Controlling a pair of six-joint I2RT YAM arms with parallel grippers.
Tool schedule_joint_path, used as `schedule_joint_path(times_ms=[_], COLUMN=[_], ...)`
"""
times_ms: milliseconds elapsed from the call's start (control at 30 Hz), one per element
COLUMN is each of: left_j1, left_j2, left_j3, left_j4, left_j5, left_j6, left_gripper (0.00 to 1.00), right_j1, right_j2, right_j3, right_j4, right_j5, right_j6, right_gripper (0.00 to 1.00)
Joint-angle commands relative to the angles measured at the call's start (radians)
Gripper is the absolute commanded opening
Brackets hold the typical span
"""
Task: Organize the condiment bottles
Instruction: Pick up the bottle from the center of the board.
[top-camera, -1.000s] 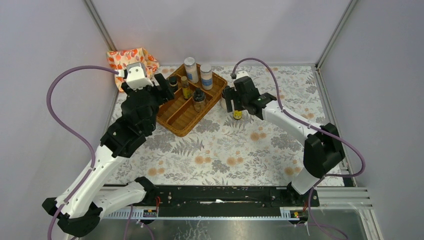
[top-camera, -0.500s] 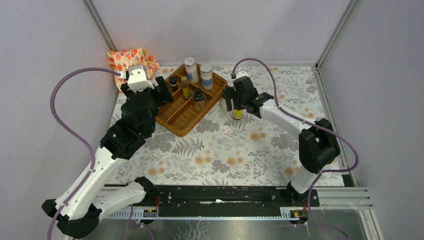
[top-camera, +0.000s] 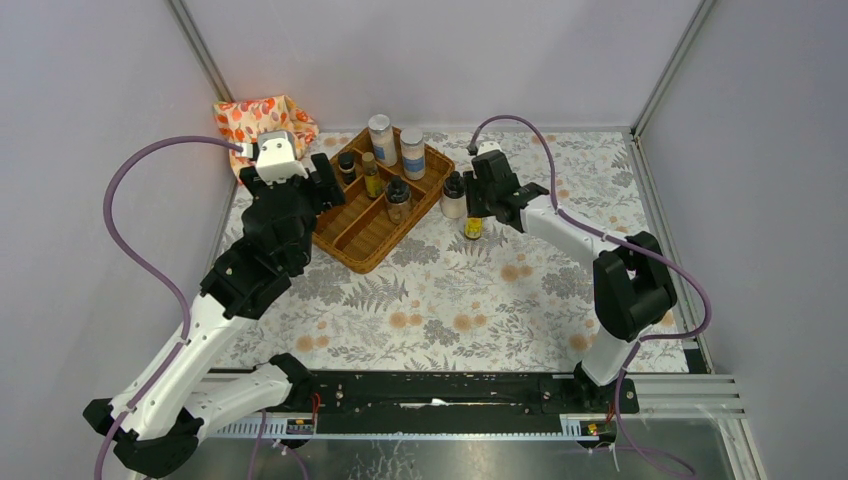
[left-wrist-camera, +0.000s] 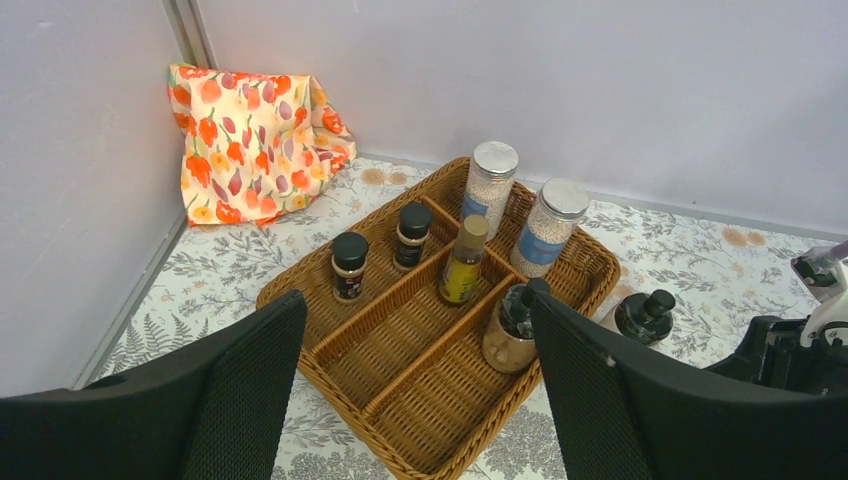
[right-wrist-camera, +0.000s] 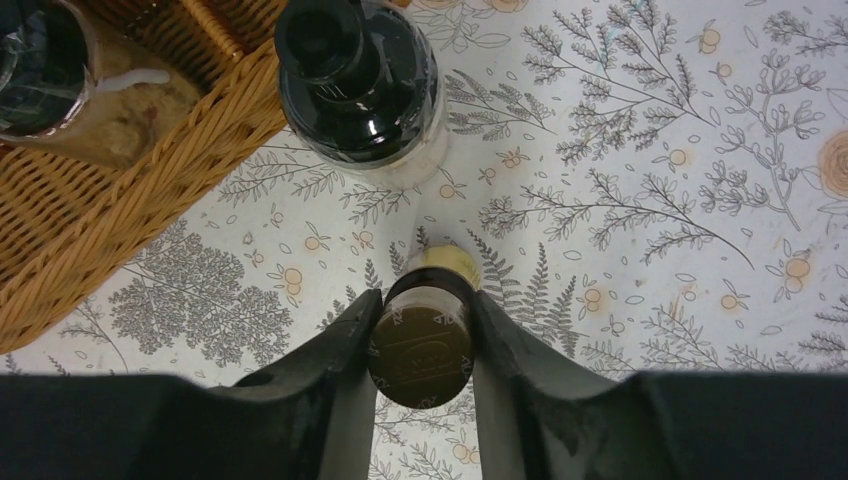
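My right gripper (right-wrist-camera: 421, 350) is shut on the brown cap of a slim yellow-liquid bottle (top-camera: 474, 228) that stands on the table just right of the brown wicker tray (top-camera: 365, 262). A dark-topped jar (right-wrist-camera: 360, 85) stands on the table beside the tray's right edge. Inside the tray are two tall silver-lidded jars (left-wrist-camera: 493, 188) (left-wrist-camera: 548, 225), two short black-capped jars (left-wrist-camera: 349, 265) (left-wrist-camera: 412, 235), another yellow bottle (left-wrist-camera: 463, 260) and a round dark-topped jar (left-wrist-camera: 512, 325). My left gripper (left-wrist-camera: 415, 400) is open and holds nothing, hovering over the tray's near left corner.
An orange-patterned cloth (top-camera: 262, 125) lies bunched in the back left corner against the wall. Grey walls close in the back and both sides. The near ends of the tray's two near compartments (left-wrist-camera: 440, 385) hold nothing.
My right gripper has closed on the yellow bottle's cap and shifted slightly right, uncovering the dark-topped jar beside the tray. The left arm has barely moved.
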Motion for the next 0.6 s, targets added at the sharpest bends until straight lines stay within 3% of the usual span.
schedule_joint_path(times_ms=[0, 67, 233, 567], left_j1=[-0.005, -0.005, -0.005, -0.005], left_j2=[-0.006, -0.006, -0.015, -0.007], left_j3=[-0.009, -0.008, -0.011, 0.022], left_j4=[0.048, 0.05, 0.048, 0.021], left_j5=[-0.029, -0.033, -0.034, -0.055], left_j6=[0.036, 0.038, 0.031, 0.007], left_gripper=[0.87, 0.88, 0.88, 0.88], right_j1=[-0.01, -0.011, -0.01, 0.0], right_j2=[0.008, 0.009, 0.008, -0.041], right_j3=[0.027, 0.032, 0.05, 0.102], right_j4=[0.028, 0.024, -0.002, -0.073], right_j5=[-0.02, -0.019, -0.006, 0.014], right_j6=[0.009, 0.008, -0.004, -0.05], right_gripper=[0.33, 0.28, 0.0, 0.0])
